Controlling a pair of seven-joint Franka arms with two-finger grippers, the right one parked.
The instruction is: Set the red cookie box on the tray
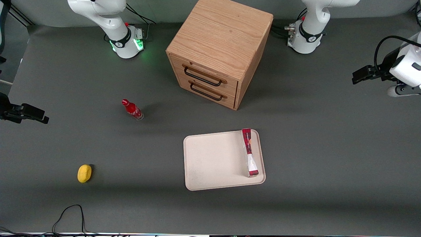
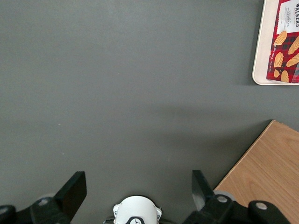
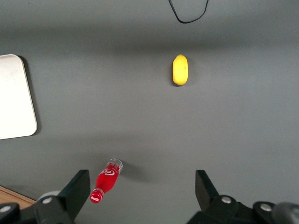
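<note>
The red cookie box (image 1: 250, 153) stands on its narrow edge on the cream-white tray (image 1: 213, 161), along the tray's edge toward the working arm's end of the table. Its tan cookie pictures and white patch show in the left wrist view, where the cookie box (image 2: 286, 42) rests inside the tray's rim (image 2: 259, 46). My gripper (image 1: 356, 77) hangs well away from the tray, at the working arm's end of the table, over bare grey tabletop. In the wrist view the gripper (image 2: 138, 186) is open, its fingers (image 2: 74, 191) wide apart with nothing between them.
A wooden drawer cabinet (image 1: 218, 49) with two handles stands farther from the front camera than the tray; its top (image 2: 266, 158) shows beside my gripper. A small red bottle (image 1: 132, 109) and a yellow object (image 1: 84, 173) lie toward the parked arm's end. A black cable (image 1: 69, 214) loops near the table's front edge.
</note>
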